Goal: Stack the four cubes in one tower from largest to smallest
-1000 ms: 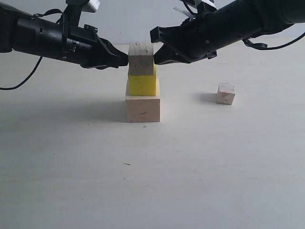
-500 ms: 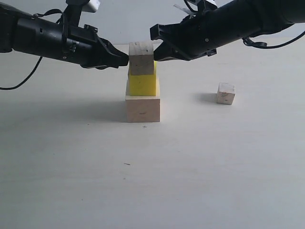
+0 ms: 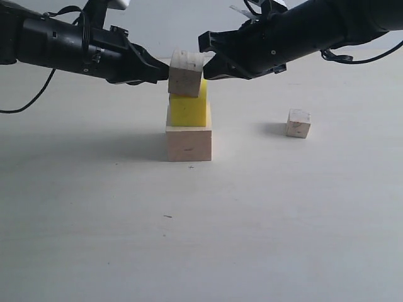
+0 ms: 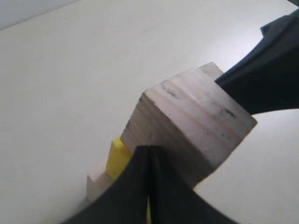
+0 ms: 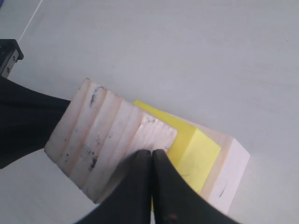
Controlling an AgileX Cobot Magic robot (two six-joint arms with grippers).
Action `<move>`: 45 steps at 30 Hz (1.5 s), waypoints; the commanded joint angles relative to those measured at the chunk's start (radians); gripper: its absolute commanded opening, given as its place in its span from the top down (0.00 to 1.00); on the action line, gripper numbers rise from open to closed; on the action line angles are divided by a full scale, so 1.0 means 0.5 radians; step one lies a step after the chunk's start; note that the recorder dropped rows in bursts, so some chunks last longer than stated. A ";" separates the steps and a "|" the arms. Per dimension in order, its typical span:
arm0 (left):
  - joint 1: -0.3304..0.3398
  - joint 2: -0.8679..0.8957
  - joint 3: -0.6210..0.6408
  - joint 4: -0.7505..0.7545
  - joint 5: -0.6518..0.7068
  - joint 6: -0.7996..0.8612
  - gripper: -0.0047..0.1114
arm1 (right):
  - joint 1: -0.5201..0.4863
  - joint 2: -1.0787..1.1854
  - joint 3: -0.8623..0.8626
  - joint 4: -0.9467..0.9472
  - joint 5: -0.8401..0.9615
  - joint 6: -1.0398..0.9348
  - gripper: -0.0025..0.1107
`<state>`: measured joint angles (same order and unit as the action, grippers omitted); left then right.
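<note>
So, the yellow cube (image 3: pixel 187 111) sits on the big cube (image 3: pixel 189 143). My left gripper (image 3: pixel 160 70) and right gripper (image 3: pixel 209 70), both closed, squeeze the third cube (image 3: pixel 186 73), tilted on the yellow cube. The tiny cube (image 3: pixel 298 123) waits well right of it.

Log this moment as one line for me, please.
stack: yellow cube on largest cube; third cube: tilted between shut left gripper and right gripper; smallest cube: unstacked

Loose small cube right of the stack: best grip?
Pinch two opposite side faces of the small cube, coming straight down from above. It sits flat on the table, apart from the stack, with free space on every side.
</note>
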<state>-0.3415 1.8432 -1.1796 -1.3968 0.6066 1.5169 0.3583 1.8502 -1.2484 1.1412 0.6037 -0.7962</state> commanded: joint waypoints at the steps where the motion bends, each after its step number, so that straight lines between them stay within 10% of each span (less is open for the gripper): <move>1: 0.005 0.018 -0.019 -0.032 0.008 -0.007 0.96 | -0.007 0.002 -0.013 0.020 0.001 -0.027 0.98; 45: 0.049 -0.011 -0.008 0.177 0.073 -0.223 0.96 | -0.007 0.002 -0.013 -0.003 -0.021 -0.031 0.98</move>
<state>-0.3204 1.8482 -1.1833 -1.3181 0.6444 1.4185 0.3583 1.8502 -1.2484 1.1430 0.5954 -0.7999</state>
